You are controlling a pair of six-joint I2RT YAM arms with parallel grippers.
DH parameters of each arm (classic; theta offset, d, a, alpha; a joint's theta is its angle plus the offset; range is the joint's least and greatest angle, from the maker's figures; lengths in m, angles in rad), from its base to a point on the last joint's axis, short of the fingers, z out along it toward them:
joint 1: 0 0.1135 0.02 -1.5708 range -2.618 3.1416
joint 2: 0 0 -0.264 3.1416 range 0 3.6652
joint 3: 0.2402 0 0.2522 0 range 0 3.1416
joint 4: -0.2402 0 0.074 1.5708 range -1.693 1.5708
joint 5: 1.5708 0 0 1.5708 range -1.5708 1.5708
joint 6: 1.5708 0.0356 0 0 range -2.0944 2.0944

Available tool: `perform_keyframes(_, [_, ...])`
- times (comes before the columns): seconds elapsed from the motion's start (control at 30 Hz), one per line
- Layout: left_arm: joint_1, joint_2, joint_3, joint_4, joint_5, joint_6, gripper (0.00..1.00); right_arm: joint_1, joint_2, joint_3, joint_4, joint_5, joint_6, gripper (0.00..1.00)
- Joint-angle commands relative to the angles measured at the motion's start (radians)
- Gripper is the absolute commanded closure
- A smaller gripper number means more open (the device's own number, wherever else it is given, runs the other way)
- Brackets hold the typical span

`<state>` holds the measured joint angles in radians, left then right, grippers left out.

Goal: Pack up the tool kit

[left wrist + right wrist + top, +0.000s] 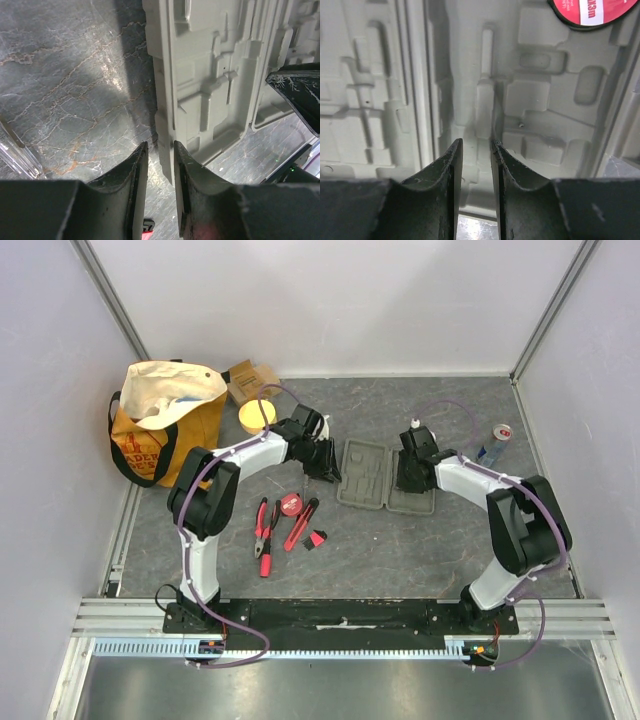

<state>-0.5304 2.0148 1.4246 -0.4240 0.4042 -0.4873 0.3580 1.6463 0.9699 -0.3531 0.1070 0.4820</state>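
The grey-green case (385, 478) lies open and flat at mid-table, its moulded slots bare but for a round red tape measure in the right half. My left gripper (328, 472) is at its left edge. In the left wrist view the fingers (159, 146) stand narrowly open astride the case's rim (165, 150), with table showing beside it. My right gripper (410, 483) hangs over the case. Its fingers (476, 142) are narrowly open above the slots (530, 95), with nothing between them. Red-and-black pliers (265, 530), another round red tape measure (291, 504), a red knife (300, 525) and a small red piece (316, 538) lie left of the case.
An orange-and-cream tote bag (160, 425) stands at the back left, with a cardboard box (250, 380) and a yellow disc (257, 416) beside it. A small can (493, 443) stands at the right. Walls close in the table on three sides.
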Motion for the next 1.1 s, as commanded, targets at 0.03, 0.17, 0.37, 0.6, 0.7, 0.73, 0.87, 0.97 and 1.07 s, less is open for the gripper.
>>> perform_keyframes(0.03, [-0.008, 0.019, -0.004, -0.013, 0.01, 0.047, 0.67, 0.002, 0.023, 0.001, 0.016, 0.016, 0.029, 0.65])
perform_keyframes(0.17, [-0.008, -0.031, 0.007, -0.032, -0.063, 0.059, 0.68, 0.016, -0.02, 0.053, -0.007, 0.046, 0.023, 0.65])
perform_keyframes(0.37, [0.003, -0.237, -0.013, -0.064, -0.263, 0.055, 0.48, 0.045, -0.118, 0.145, -0.047, 0.094, 0.015, 0.56])
perform_keyframes(0.6, [0.084, -0.448, -0.223, -0.16, -0.453, 0.02, 0.33, 0.081, -0.152, 0.176, -0.044, 0.03, -0.013, 0.5])
perform_keyframes(0.7, [0.148, -0.54, -0.357, -0.15, -0.429, 0.0, 0.36, 0.099, -0.152, 0.159, -0.032, 0.017, -0.017, 0.5])
perform_keyframes(0.73, [0.17, -0.569, -0.404, -0.139, -0.415, -0.004, 0.38, 0.102, -0.151, 0.153, -0.029, 0.013, -0.016, 0.5])
perform_keyframes(0.87, [0.227, -0.665, -0.542, -0.088, -0.335, -0.026, 0.41, 0.113, -0.145, 0.142, -0.017, -0.007, -0.011, 0.5])
perform_keyframes(0.97, [0.245, -0.694, -0.607, -0.062, -0.309, -0.046, 0.42, 0.116, -0.137, 0.147, -0.018, -0.015, -0.011, 0.5])
perform_keyframes(1.07, [0.253, -0.694, -0.645, -0.041, -0.298, -0.054, 0.45, 0.118, -0.134, 0.148, -0.02, -0.02, -0.011, 0.5])
